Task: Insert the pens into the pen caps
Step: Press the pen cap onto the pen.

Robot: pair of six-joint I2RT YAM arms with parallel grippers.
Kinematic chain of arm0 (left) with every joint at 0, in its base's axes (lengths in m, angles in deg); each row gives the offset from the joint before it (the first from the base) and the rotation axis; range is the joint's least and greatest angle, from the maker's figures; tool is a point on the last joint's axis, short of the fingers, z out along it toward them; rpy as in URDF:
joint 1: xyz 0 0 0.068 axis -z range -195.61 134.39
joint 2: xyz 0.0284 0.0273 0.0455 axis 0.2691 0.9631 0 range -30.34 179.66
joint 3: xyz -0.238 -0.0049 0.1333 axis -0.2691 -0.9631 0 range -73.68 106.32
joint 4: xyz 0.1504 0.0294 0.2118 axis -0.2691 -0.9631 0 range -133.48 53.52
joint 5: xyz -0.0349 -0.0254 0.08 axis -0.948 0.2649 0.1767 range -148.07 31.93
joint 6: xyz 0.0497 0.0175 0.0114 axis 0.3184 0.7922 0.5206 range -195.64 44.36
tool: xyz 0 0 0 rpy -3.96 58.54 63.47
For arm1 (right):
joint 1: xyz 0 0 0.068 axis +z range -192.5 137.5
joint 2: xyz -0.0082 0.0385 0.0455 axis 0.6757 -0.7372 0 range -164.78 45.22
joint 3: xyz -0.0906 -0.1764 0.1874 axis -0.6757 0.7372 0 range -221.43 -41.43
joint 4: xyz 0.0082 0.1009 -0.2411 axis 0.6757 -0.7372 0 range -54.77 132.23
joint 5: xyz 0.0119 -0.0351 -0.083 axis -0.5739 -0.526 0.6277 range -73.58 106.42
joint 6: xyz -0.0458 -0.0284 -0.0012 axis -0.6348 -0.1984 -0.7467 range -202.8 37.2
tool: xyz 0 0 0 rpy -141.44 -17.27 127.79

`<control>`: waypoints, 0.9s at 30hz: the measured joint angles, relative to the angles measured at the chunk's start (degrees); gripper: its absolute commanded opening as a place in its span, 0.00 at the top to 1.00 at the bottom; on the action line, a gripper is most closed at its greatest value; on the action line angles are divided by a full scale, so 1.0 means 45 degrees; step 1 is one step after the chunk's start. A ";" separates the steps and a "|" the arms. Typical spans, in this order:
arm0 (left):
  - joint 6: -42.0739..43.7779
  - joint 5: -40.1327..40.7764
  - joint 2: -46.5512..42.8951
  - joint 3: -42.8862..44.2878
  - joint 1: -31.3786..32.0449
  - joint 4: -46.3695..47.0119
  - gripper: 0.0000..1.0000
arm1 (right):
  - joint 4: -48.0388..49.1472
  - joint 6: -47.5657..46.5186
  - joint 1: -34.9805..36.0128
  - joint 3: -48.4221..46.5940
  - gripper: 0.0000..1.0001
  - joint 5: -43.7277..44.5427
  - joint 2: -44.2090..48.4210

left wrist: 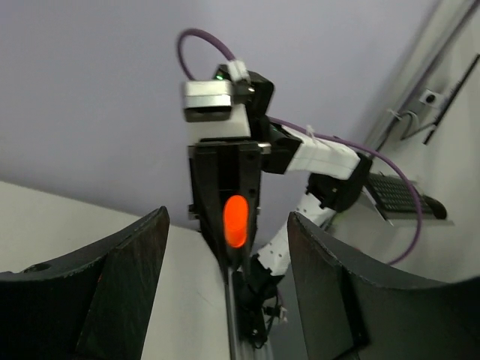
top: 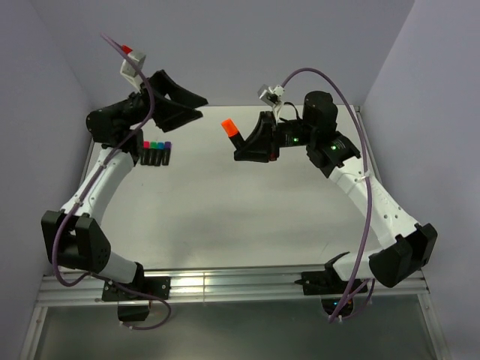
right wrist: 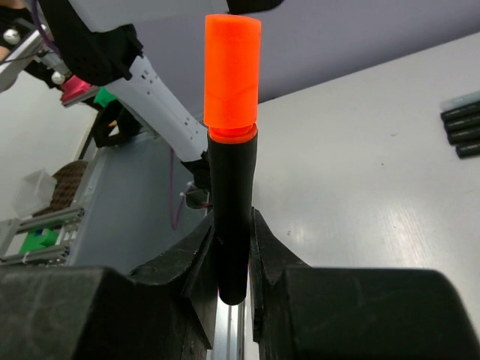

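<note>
The right gripper (right wrist: 232, 247) is clamped on the lower barrel of a short black-barrelled marker pen (right wrist: 231, 187). One finger presses on each side, and the butt end pokes out just below the grip. The pen stands out from the fingers with a bright orange cylindrical plastic cap (right wrist: 232, 67) seated on its far end. It is held in the air above the white tabletop (top: 247, 217), toward the far half of the table. To its left and well apart, a row of four more black pens (top: 155, 154) lies side by side on the table, their far ends pink, green, blue and purple. Beyond them the left gripper (top: 187, 103) hovers with its fingers spread wide and nothing between them, facing the orange cap across a gap.
</note>
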 measured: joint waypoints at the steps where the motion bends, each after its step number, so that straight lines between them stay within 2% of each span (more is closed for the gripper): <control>1: 0.0044 -0.0049 -0.0068 -0.0053 0.0345 0.0092 0.31 | 0.0044 0.0112 0.0078 -0.0049 1.00 -0.0005 -0.0015; 5: 0.0151 -0.0112 -0.0389 -0.0656 0.1384 0.0452 0.37 | 0.0311 0.0495 0.0248 -0.0063 1.00 0.0000 -0.0019; 9: 0.0233 0.0073 -0.0461 -0.1263 0.1462 0.0384 0.39 | 0.0398 0.0729 0.0262 -0.0063 1.00 0.0015 -0.0024; 14: 0.0238 0.0364 -0.0461 -0.1661 0.1525 0.0063 0.39 | 0.0486 0.0865 0.0335 -0.0063 1.00 0.0024 -0.0029; 27: 0.0151 0.0685 -0.0398 -0.1282 0.2108 0.0146 0.37 | 0.0675 0.1010 0.0554 -0.0068 1.00 0.0321 -0.0291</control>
